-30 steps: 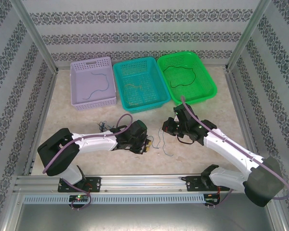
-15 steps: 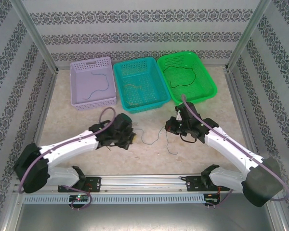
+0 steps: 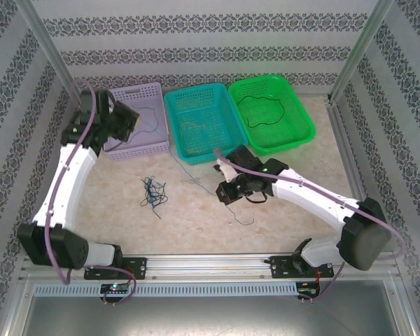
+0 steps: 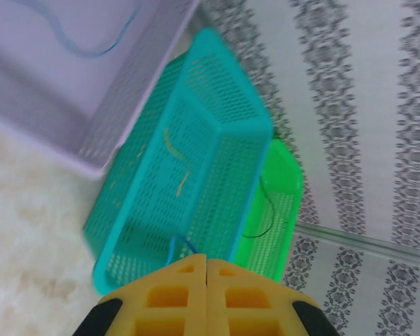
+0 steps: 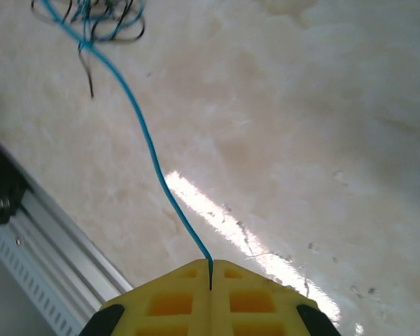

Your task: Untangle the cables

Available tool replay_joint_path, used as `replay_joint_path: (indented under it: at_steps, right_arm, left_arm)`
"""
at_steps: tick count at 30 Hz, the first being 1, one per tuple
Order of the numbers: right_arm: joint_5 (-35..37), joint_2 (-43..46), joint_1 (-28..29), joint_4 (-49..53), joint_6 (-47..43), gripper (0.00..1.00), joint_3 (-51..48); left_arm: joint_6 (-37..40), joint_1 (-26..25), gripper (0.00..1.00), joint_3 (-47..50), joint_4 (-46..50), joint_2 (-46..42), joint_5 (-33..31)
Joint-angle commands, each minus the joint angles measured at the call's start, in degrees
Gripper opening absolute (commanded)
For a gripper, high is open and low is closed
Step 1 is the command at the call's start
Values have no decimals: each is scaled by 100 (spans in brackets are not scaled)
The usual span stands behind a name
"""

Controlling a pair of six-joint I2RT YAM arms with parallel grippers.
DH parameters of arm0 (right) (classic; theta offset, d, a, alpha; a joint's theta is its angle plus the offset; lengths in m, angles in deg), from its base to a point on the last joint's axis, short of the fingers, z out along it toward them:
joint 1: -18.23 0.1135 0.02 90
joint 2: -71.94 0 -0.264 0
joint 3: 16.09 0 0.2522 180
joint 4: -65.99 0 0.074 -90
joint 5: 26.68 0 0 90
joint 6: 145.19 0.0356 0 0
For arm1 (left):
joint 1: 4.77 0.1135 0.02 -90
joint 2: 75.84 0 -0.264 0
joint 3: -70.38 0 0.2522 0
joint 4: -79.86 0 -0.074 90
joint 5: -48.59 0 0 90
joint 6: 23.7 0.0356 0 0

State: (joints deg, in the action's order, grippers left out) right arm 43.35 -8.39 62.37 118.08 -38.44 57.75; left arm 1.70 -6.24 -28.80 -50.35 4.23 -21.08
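Note:
My left gripper point(image 3: 134, 120) is raised over the front corner of the lavender basket point(image 3: 129, 98), shut on a blue cable point(image 4: 173, 245) that loops out at its yellow pad tips point(image 4: 207, 260). That thin blue cable point(image 3: 189, 171) slants down across the table to my right gripper point(image 3: 222, 189). The right gripper is shut on it point(image 5: 210, 264), and the cable point(image 5: 150, 157) runs off toward a small tangle of blue and black cables point(image 3: 152, 190) point(image 5: 91, 14) lying on the table. A loose strand point(image 3: 243, 217) lies just right of the right gripper.
Three baskets stand in a row at the back. The lavender one holds a blue cable point(image 4: 91, 49), the teal one point(image 3: 169, 112) a yellowish cable point(image 4: 178, 168), the green one point(image 3: 304, 115) a black cable point(image 3: 266, 115). An aluminium rail point(image 3: 210, 264) borders the near edge.
My left arm swung from the table's middle up and back to the lavender basket, drawing the blue cable taut. The right gripper shifted left. The tangle now lies uncovered on the table.

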Motion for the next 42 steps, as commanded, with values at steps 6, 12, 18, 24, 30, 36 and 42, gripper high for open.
replay_joint_path:
  at_steps: [6, 12, 18, 24, 30, 36, 42]
  right_arm:
    - [-425, -968, 545, 514, -544, 0, 607]
    - [-303, -944, 237, -116, 398, 0, 573]
    - [-935, -1033, 130, -545, 297, 0, 493]
    - [-1205, -1341, 205, -450, -499, 0, 614]
    - [1138, -2156, 564, -140, -1204, 0, 1155]
    - [1658, -2654, 670, -222, -1405, 5, 1484]
    - [1560, -2755, 822, -117, -1510, 33, 1329]
  left_arm:
    - [896, 271, 0, -1316, -299, 1037, 619]
    - [705, 121, 0, -659, -177, 711, 714]
    - [935, 303, 0, -659, 75, 632, 440]
    - [1256, 479, 0, -1511, 164, 1322, 425]
    - [996, 408, 0, -918, -409, 1389, 795]
    - [658, 332, 0, 361, -852, 749, 884]
    - [698, 323, 0, 975, -791, 246, 889]
